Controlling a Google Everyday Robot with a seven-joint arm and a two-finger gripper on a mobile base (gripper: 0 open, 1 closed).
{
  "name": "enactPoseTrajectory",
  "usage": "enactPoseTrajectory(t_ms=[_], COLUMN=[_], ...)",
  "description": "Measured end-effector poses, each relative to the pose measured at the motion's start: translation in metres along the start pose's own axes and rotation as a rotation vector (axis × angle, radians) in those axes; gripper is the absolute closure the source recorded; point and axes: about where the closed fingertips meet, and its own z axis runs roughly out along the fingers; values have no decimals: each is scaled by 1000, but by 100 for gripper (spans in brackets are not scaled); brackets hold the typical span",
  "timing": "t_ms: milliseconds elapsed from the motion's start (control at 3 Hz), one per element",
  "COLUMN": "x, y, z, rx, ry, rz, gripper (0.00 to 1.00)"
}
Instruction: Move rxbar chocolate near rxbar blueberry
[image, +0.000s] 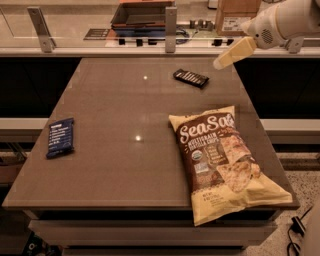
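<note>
The rxbar chocolate (190, 78), a small black bar with white text, lies flat on the far middle of the brown table (125, 160). The rxbar blueberry (60, 137), a dark blue bar, lies near the table's left edge. My gripper (220, 63) hangs above the table's far right corner, on a white arm coming in from the upper right. It is to the right of the black bar and slightly above it, and holds nothing that I can see.
A large Sea Salt chip bag (222, 160) lies on the right front of the table, overhanging the front edge. A counter with a dark tray (142, 15), metal posts (171, 27) and a cardboard box (237, 15) runs behind the table.
</note>
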Motion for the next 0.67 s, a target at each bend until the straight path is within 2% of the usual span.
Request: enactPoseTrajectory(t_ms=[333, 667], x=[2, 0], y=[1, 7], z=[31, 51], rx=[-55, -88], ry=[-38, -103], rz=[85, 138], gripper=[0, 0])
